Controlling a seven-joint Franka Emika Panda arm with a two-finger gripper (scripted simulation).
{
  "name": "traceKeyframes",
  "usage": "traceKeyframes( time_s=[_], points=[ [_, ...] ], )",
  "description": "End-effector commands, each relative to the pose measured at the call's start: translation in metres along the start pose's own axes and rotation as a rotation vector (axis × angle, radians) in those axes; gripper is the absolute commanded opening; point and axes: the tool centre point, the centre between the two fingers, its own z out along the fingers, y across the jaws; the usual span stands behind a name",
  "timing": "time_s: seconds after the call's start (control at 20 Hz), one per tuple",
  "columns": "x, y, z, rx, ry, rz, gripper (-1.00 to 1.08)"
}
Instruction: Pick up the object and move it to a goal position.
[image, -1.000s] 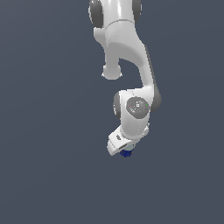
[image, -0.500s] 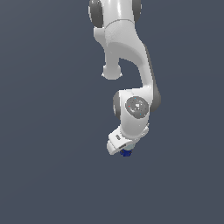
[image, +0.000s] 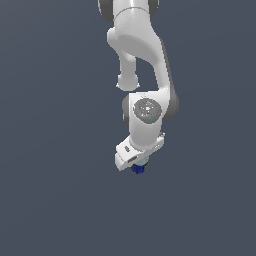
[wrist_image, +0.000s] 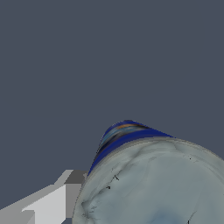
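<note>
The object (image: 138, 169), a small dark-blue can, shows just below the white hand in the exterior view. My gripper (image: 136, 164) is shut on it, and most of the can is hidden by the hand. In the wrist view the object (wrist_image: 153, 183) fills the lower right of the frame close up: a pale grey round lid, with a blue wall and an orange streak behind it. One light grey finger (wrist_image: 48, 204) lies against the can's side. The other finger is out of frame.
The white arm (image: 140, 60) reaches down from the top of the exterior view. Around it there is only a flat dark grey-blue surface (image: 50, 200), with no other objects or edges visible.
The wrist and hand have shifted slightly up and toward the exterior view's left, carrying the can along.
</note>
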Motion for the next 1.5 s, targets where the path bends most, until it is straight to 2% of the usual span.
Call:
traceKeyframes(
  time_s=[0.0,1.45],
  points=[
    [-0.010,0.008,-0.017,-0.003,0.005,0.001,-1.00],
    [-0.216,0.142,-0.276,-0.002,0.008,0.000,-1.00]
  ],
)
